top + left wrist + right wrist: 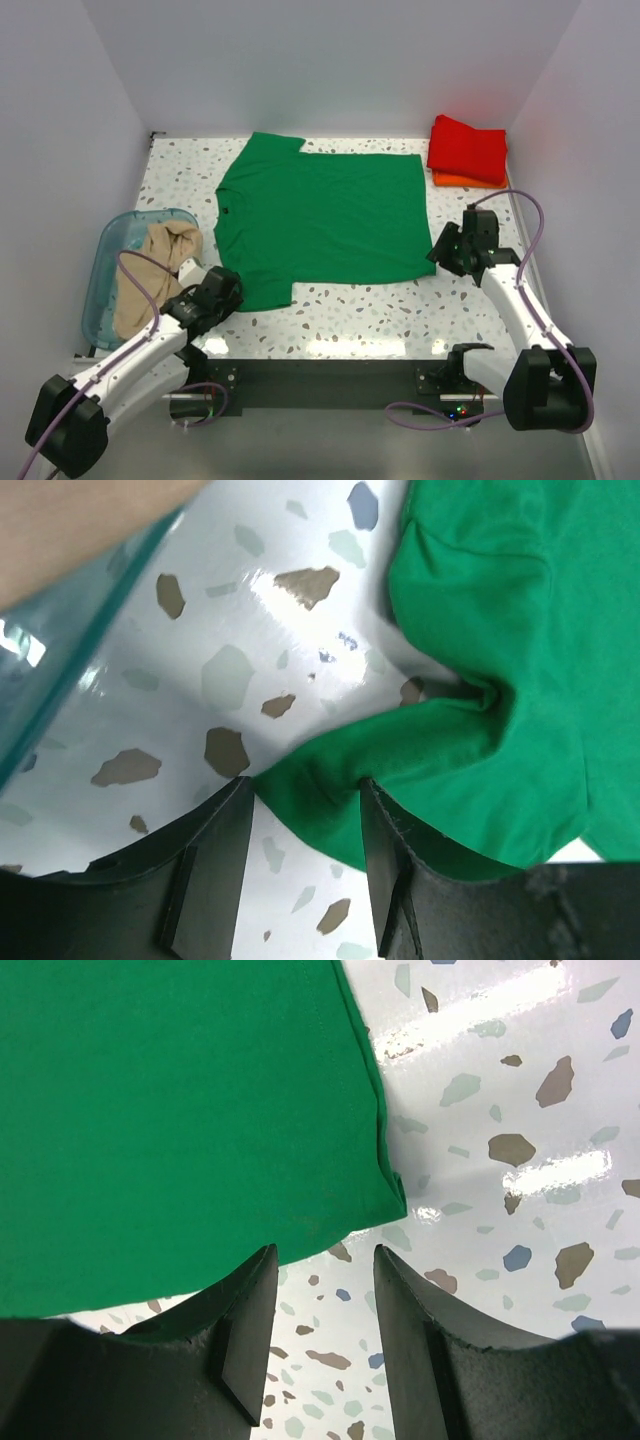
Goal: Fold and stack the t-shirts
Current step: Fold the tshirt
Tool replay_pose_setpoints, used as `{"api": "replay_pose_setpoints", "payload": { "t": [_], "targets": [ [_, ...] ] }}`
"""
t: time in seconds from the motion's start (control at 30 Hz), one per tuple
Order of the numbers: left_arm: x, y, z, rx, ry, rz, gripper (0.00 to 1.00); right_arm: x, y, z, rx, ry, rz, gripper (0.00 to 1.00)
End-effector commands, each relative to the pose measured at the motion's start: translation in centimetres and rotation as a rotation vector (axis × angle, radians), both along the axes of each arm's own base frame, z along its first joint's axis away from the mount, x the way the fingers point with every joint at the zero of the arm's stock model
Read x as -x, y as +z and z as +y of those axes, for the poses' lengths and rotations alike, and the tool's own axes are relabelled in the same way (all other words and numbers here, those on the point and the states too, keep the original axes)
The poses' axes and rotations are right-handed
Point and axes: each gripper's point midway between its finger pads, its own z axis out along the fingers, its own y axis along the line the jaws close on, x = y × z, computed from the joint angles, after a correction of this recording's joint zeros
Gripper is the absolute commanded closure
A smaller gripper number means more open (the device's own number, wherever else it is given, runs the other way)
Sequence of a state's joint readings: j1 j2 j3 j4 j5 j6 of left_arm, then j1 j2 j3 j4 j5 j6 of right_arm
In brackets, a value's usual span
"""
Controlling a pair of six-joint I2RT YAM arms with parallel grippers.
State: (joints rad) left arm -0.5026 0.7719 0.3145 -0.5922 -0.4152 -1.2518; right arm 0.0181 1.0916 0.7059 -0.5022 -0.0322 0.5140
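One shirt (320, 215) flat mid-table (360, 312), two folded shirts (468, 150) stacked far right (back corner), bin (93, 295) near left holding another shirt (150, 270).

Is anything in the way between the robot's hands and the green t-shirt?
No, nothing visible. The left hand sits open right at the green t-shirt's sleeve, and the right hand is open at a hem corner. The teal bin stands off to the side.
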Motion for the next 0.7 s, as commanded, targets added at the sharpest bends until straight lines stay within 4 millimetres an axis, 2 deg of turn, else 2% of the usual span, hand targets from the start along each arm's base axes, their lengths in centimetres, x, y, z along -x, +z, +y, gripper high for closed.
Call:
{"api": "replay_pose_setpoints", "payload": {
  "t": [0.0,0.1,0.23,0.3,0.67],
  "targets": [
    [-0.1,-0.9,1.0,-0.061,0.061,0.001,0.48,0.1,-0.4,-0.4,0.02,-0.002,0.009,0.53],
    [-0.3,-1.4,0.6,-0.072,0.032,0.0,0.58,0.2,-0.8,-0.4,0.017,0.0,0.012,0.53],
    [-0.6,-0.9,-0.2,-0.055,-0.009,-0.026,0.92,0.6,-1.7,-0.4,0.019,-0.003,0.033,0.53],
    [-0.7,-0.2,-0.8,-0.027,-0.029,-0.052,1.0,0.6,-1.9,-0.4,0.018,-0.004,0.035,0.53],
    [-1.2,5.1,-3.8,0.118,-0.169,-0.187,1.0,0.4,-4.3,-0.6,0.012,-0.041,0.092,0.55]
  ]
}}
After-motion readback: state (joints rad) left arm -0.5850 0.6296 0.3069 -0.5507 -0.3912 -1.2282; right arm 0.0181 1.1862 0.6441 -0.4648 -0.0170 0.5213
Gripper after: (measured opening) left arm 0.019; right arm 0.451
